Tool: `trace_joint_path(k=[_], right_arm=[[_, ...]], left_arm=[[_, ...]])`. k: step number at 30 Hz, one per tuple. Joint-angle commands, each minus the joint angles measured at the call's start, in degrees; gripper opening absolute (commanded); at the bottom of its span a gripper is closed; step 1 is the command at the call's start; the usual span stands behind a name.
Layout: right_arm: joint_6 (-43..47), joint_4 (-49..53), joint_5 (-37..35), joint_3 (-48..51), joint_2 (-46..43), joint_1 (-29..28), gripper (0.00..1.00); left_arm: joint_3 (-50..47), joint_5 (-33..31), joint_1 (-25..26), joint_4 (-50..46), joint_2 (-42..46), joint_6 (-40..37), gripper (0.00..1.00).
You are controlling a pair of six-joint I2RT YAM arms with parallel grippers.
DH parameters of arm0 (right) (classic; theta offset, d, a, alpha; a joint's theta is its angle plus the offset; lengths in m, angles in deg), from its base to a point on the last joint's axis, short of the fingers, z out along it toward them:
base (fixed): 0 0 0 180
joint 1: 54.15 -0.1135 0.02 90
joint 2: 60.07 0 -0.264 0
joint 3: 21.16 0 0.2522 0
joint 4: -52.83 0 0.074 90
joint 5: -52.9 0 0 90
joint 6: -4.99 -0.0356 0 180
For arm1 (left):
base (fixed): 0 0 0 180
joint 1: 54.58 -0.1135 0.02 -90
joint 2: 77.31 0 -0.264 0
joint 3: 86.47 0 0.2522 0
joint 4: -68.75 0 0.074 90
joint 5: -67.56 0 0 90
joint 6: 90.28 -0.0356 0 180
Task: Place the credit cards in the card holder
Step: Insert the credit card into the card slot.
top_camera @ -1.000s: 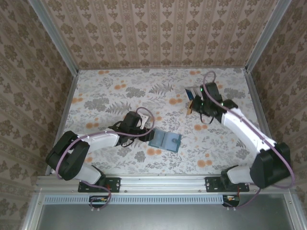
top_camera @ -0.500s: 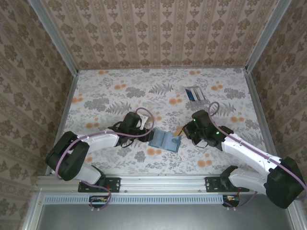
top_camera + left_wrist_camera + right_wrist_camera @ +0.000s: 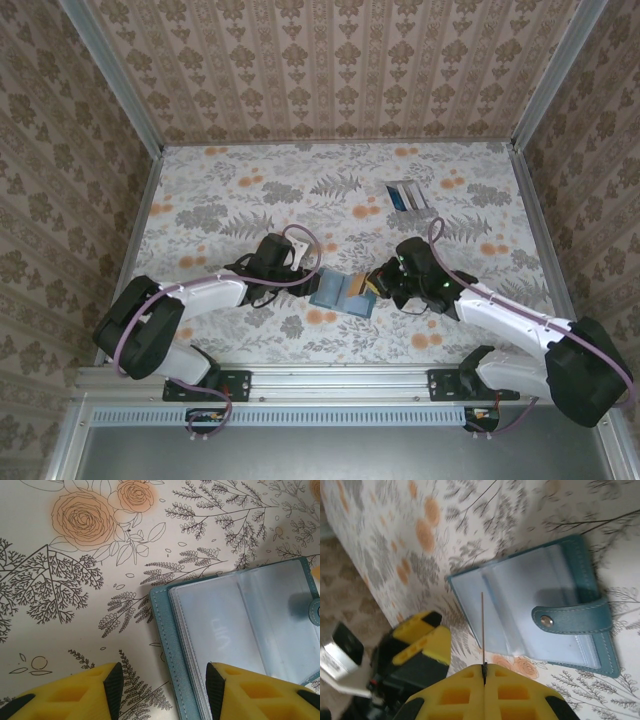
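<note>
Aligning the credit card (image 3: 482, 630), pinched edge-on by the right fingers (image 3: 515, 695), with a pocket mouth is mattering most; half-open left fingers (image 3: 65, 695) are bracketing an edge of the card holder (image 3: 235, 625).

Teal card holder (image 3: 343, 292), tan credit card (image 3: 371, 284), orange-flowered table (image 3: 250, 190).

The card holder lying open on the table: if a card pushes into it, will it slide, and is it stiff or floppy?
It would probably slide: the card holder looks thin and light on the smooth table. Its clear pockets look soft and may buckle. The snap strap lies across one page and could flop in the way.
</note>
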Motion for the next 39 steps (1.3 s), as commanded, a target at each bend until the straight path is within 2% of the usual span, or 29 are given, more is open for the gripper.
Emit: trace_joint_path(k=[1,4,7,11,25,34,39], right_arm=[[12.1,-6.7,4.0,2.5,0.0,-0.3,0.0],[13.4,-14.9,3.5,7.4,-0.1,-0.3,0.0],[16.4,-16.4,3.7,8.3,1.8,-0.3,0.0],[15.3,-25.2,5.3,11.0,5.8,-0.3,0.0],[14.2,-31.7,3.6,13.1,11.2,-0.2,0.0],[15.1,-36.5,1.5,15.1,9.2,-0.2,0.0],[15.6,-37.8,2.2,14.5,12.0,-0.4,0.0]], left_arm=[[-0.9,1.4,-0.1,0.1,-0.1,-1.0,0.51],[-0.9,1.2,-0.1,-0.1,-0.5,-1.1,0.51],[-0.7,1.4,-0.1,0.0,-0.9,-1.2,0.51],[-0.2,2.5,0.0,0.1,-2.0,-1.5,0.51],[1.5,3.9,0.9,-0.3,-5.1,-0.9,0.51],[1.7,0.6,1.0,-1.6,-6.0,0.4,0.47],[2.1,1.2,1.0,-1.3,-6.7,0.8,0.45]])
